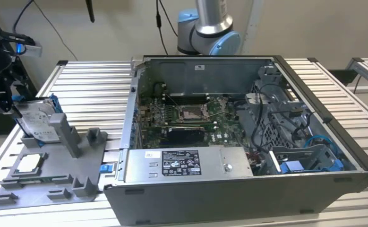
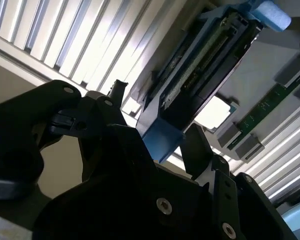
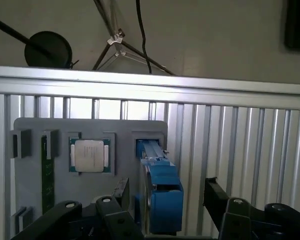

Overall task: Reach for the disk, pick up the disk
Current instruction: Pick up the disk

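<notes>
In the first wrist view the gripper (image 3: 165, 183) is open, its two black fingers (image 3: 213, 195) spread to either side of the disk (image 3: 156, 167). One finger lies close beside the blue bracket and the other stands clearly apart from it. The disk stands on edge in a slot of the grey fixture tray (image 3: 122, 132), at the exterior view's left. The reach looks all but complete and the pick-up not yet begun, since nothing is clamped. A sound grip would need the fingers square on the drive's two broad faces, low enough to catch the metal body and not just the bracket, and a lift straight out of the slot. Beyond the disk, the tray also holds a square CPU chip (image 3: 89, 155) and a green memory stick (image 3: 47, 175). The slatted aluminium table (image 1: 89, 90) carries the tray, and farther off an open computer case (image 1: 234, 198) with its motherboard (image 1: 190, 113) exposed.
</notes>
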### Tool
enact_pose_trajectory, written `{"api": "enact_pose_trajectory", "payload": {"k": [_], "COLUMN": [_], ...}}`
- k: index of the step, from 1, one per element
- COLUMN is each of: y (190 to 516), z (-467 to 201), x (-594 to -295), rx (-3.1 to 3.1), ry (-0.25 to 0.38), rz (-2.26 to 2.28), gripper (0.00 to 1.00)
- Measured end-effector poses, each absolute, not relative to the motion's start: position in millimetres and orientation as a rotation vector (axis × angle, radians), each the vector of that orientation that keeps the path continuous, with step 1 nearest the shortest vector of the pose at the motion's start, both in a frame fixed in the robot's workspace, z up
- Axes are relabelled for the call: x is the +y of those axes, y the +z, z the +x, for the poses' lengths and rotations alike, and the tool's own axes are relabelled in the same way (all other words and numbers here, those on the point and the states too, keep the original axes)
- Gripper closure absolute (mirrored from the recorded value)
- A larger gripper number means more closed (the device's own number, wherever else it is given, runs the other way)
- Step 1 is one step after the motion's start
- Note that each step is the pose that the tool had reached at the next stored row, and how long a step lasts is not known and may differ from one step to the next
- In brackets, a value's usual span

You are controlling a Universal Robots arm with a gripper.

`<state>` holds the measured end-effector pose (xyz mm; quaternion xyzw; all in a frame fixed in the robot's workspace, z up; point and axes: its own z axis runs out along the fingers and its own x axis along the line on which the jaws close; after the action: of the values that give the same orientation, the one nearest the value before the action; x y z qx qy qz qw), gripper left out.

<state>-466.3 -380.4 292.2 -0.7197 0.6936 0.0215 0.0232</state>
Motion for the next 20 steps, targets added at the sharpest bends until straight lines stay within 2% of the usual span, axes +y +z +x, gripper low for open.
{"api": "enact_pose_trajectory", "payload": {"k": [8, 20], "y": [290, 269], "z": [-466, -466], "x": [-380, -380], "rx": [2.147, 2.147], "ry": [0.066, 0.067], "rz": [-2.228, -2.228], "gripper": [0.00, 0.00]}}
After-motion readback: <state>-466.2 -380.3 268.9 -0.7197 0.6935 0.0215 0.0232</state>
